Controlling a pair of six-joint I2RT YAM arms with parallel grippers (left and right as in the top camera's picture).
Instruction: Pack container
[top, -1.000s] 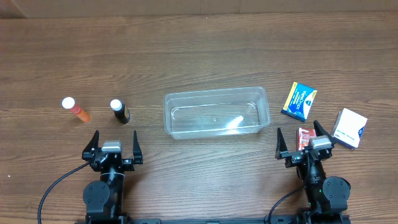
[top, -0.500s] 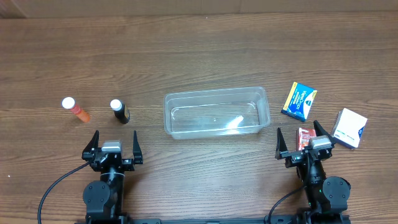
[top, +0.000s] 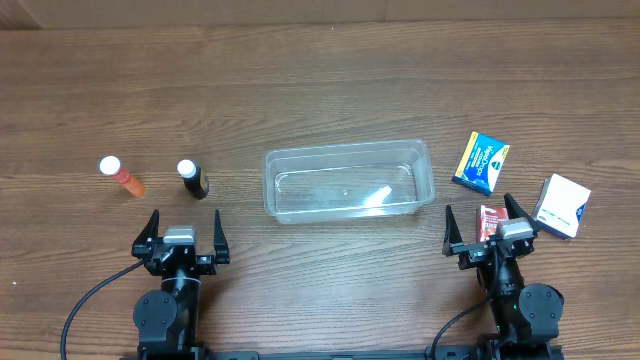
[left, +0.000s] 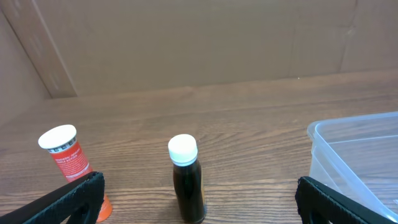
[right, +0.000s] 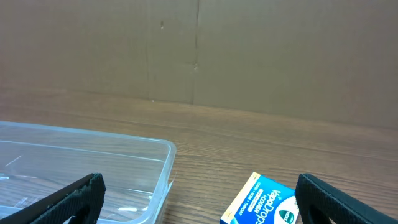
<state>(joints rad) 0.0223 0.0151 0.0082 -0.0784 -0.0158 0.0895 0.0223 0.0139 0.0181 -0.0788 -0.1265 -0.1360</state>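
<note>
— Wood-grain table (top: 320, 80), cardboard wall behind it, and nothing packed yet by the look of things. Both arms sit at the near edge. The left gripper (top: 184, 218) is spread wide with nothing in it, and the right gripper (top: 479, 212) is the same. Which one would you send first?

— Left, I reckon. The dark bottle (left: 188, 186) with the white cap stands dead ahead of the left gripper, lined up between its fingers and just past the tips. The orange bottle (left: 69, 163) is ahead too, but off to that gripper's left.

— Any tips for the grab?

— Go straight forward and low, and keep the bottle centred so both fingers land together. It's tall and skinny, so I'd guess one finger arriving early knocks it over. Squeeze the body, not the cap. Then lift high enough to clear the rim before swinging over.

— Where's the tub (top: 347, 182) from there?

— Ahead and to the right of the left gripper, ahead and to the left of the right one, so roughly between them. It's clear plastic and looks empty to me, just glare on the floor.

— And the right side?

— The red box (top: 488, 220) sits well below that gripper's fingertips, though its wrist camera doesn't show it. The blue box (top: 481, 162) is straight ahead, and the white box (top: 562, 205) is off to its right.
</note>
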